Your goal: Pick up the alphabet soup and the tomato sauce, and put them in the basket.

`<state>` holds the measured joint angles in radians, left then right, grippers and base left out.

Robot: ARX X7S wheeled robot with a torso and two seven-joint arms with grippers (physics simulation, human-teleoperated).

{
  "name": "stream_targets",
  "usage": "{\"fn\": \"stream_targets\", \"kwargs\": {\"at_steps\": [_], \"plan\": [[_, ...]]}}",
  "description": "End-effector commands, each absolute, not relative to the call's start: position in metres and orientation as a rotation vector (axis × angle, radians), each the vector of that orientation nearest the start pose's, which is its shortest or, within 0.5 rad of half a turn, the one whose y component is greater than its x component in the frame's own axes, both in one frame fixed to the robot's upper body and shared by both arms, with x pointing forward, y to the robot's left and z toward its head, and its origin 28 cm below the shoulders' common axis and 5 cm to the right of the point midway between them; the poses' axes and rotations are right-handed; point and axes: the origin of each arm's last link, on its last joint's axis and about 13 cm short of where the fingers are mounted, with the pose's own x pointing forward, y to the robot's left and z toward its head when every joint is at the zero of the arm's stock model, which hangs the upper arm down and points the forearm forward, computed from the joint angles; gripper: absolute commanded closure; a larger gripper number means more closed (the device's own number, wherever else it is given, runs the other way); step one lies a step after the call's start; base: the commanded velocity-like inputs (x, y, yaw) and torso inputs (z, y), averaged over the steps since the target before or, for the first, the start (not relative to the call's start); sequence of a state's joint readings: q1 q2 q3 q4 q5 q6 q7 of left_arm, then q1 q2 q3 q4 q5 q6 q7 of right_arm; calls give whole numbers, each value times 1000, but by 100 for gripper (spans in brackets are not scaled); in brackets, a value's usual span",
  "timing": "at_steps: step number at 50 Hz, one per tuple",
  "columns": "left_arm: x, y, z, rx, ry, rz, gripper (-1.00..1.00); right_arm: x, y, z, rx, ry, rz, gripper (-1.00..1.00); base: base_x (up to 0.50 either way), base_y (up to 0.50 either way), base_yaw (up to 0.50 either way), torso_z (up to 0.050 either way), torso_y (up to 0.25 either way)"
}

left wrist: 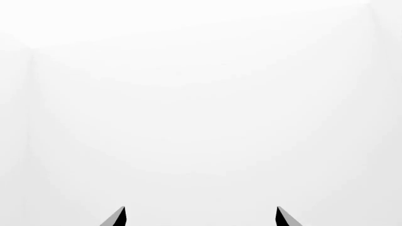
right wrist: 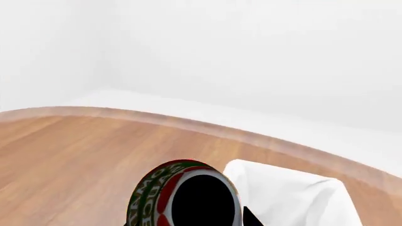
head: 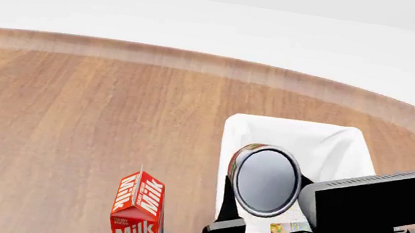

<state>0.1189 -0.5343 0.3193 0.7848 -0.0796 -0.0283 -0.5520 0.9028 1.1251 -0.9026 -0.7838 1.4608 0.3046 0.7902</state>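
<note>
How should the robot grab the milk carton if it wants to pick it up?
Probably by the flat side walls of the milk carton, below its sloped, ridged top, closing the fingers across its narrow width. It stands upright on the wooden table, so coming from above or from the robot's side looks easiest.

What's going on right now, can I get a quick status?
Right gripper shut on tomato sauce, held on its side above the basket. Left gripper open, empty. Something already lies in the basket. Milk carton stands clear, beside it.
</note>
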Motion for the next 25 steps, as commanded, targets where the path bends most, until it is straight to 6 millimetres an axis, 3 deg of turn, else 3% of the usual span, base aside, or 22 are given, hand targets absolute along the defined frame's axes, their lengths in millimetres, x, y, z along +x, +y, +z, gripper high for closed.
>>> {"fn": "stream_targets", "kwargs": {"at_steps": [1,10,13,25], "plan": [[151,212,138,124,-559,2,-100,212,-133,234,-27,10,252,100,0,0,0,0,0],[150,213,138,124,-557,8,-100,242,-141,237,-7,-5,178,100,0,0,0,0,0],[150,212,139,127,-559,3,-100,250,-140,237,-69,-31,164,100,0,0,0,0,0],[149,212,140,125,-561,3,-100,280,-137,229,-38,-27,139,100,0,0,0,0,0]]}}
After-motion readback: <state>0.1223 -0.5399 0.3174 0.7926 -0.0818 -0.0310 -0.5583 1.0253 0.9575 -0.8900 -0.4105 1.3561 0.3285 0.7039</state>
